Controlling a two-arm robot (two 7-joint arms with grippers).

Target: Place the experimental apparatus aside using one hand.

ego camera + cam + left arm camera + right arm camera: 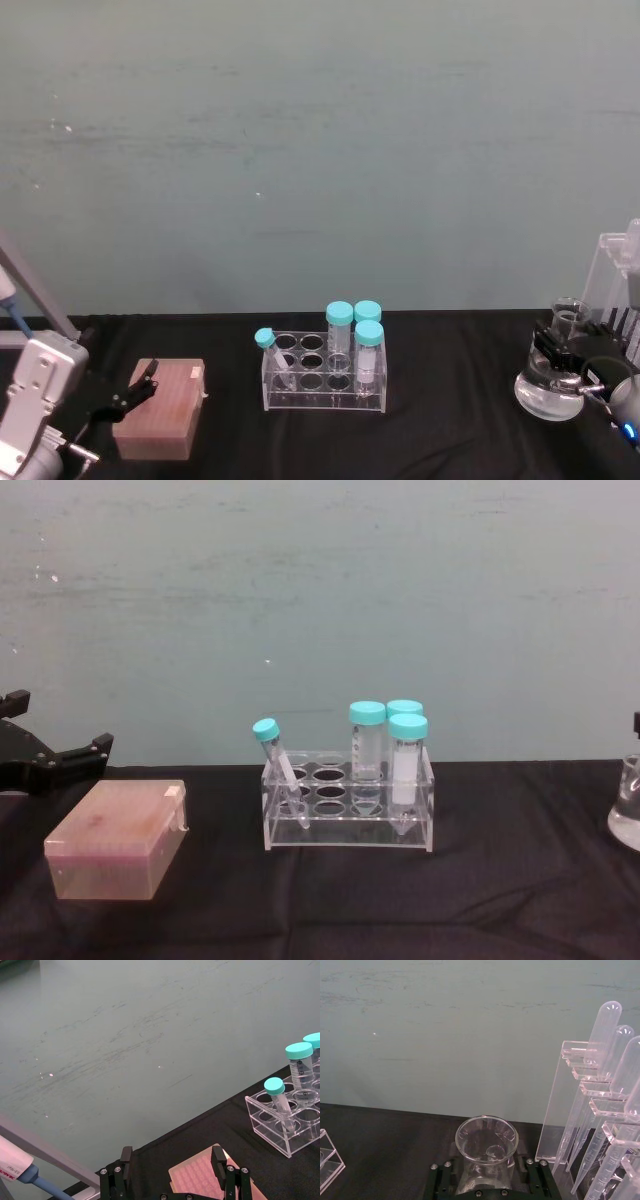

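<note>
My right gripper (pixel 487 1180) sits at the far right of the counter (pixel 450 440), its fingers (pixel 441 1182) spread on either side of the flask (pixel 550 385), with the glass neck standing between them. I read them as closed in on the neck, though from the wrist view I cannot tell whether the pads actually press the glass or stand just off it.

The flask will be the awkward piece: thin glass, smooth and slippery, brittle under too hard a squeeze, and bottom-heavy with the clear liquid pooled in its wide base. I judge the neck just below the flared lip to be the place to hold, since the lip would stop it sliding down through my fingers. I would keep it upright so the liquid does not slosh.

Nothing stands just behind the flask, beyond my fingertips. Just beside my fingers on the outer side is the rack (pixel 570 1110) of long round-topped tubes (pixel 605 1025): stiff acrylic, light but tall, easy to tip if I brush it. That closeness is the main risk when moving the flask.

My left gripper (pixel 172 1165) hovers over a pink box (pixel 160 408) well apart from all this, fingers spread and holding nothing. A second rack (pixel 325 375) with teal-capped tubes stands mid-counter between us.
</note>
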